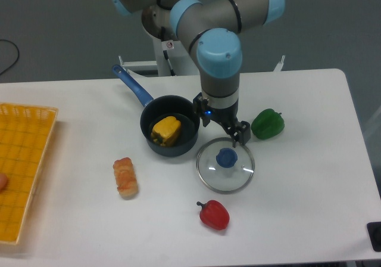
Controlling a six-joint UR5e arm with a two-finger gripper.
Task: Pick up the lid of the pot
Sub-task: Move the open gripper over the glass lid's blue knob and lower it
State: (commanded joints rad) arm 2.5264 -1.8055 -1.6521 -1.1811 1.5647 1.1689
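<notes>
Ideally, centre the spread 2-finger gripper (223,130) over the blue knob (226,158) of the glass pot lid (221,180), descend vertically, then close evenly before lifting level.

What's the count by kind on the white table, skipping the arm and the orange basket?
Pan: 1
Lid: 1
Food pieces: 4 (red one, green one, brown one, yellow one in the pan)
Total: 6

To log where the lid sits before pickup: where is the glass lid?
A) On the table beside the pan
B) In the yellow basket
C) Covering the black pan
A: the glass lid lies on the table, while the black pan beside it is uncovered.
</notes>
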